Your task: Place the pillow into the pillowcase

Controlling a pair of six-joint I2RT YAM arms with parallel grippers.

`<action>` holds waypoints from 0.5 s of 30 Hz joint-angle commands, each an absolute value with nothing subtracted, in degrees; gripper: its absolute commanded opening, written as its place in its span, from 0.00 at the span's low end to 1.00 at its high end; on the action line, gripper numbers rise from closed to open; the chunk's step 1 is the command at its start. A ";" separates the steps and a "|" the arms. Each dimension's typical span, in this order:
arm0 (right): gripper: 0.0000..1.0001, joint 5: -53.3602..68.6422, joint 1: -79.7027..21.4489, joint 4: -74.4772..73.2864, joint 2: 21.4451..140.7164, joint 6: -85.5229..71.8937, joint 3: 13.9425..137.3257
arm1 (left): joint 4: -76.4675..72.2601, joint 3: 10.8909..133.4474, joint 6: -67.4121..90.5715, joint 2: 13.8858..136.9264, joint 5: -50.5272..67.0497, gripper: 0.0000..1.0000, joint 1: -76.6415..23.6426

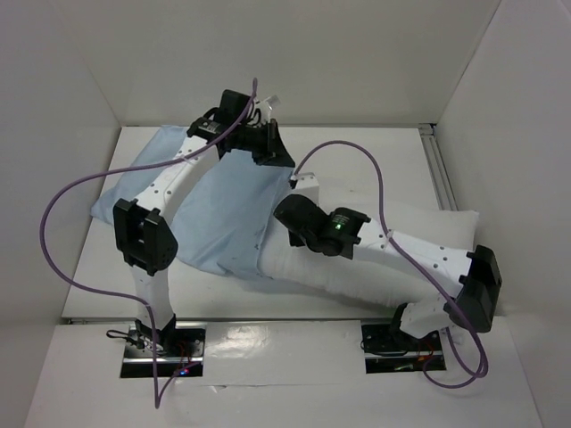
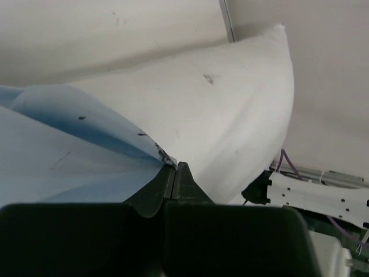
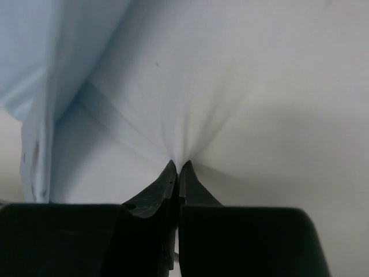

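Black left gripper [image 2: 174, 168] pinches tight on the limp, wrinkled blue pillowcase [image 2: 52, 161] edge! Right gripper [image 3: 177, 167] clamps a puckered fold of the plump white pillow [image 3: 259, 86], lying at the pillowcase's mouth.

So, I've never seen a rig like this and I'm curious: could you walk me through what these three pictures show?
The wide picture looks down from above on two robot arms bolted at the near edge of a table. The other two pictures come from a camera on each wrist. On the table lies a plump white pillow, one end at the opening of a limp light blue pillowcase. The left gripper is shut, pinching the pillowcase's edge. The right gripper is shut on a pucker of the pillow's white fabric.
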State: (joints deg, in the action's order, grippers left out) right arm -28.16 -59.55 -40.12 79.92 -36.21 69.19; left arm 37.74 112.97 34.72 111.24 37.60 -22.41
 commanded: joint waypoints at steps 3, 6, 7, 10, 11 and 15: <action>0.00 -38.93 -61.08 -41.32 73.77 -45.78 73.50 | 37.96 112.24 33.13 105.91 34.37 0.00 -25.84; 0.00 -39.64 -61.08 -38.85 68.66 -46.31 71.37 | 39.20 112.24 32.52 106.61 31.39 0.00 -26.37; 0.00 -40.16 -61.08 -38.24 68.64 -46.32 70.85 | 39.90 112.24 32.52 107.48 31.38 0.00 -26.37; 0.00 -40.95 -61.08 -36.40 69.16 -45.70 70.23 | 39.90 114.33 32.52 109.42 32.95 0.00 -27.50; 0.00 -42.44 -61.08 -33.60 69.87 -45.18 68.75 | 39.90 114.87 33.74 109.42 34.09 0.00 -28.03; 0.00 -46.74 -59.59 -23.57 74.17 -45.18 63.38 | 37.46 113.75 39.36 108.03 42.96 0.00 -30.50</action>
State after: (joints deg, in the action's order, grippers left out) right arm -39.90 -60.18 -35.03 71.68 -43.77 65.56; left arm 40.03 112.62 35.09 109.54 34.96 -28.36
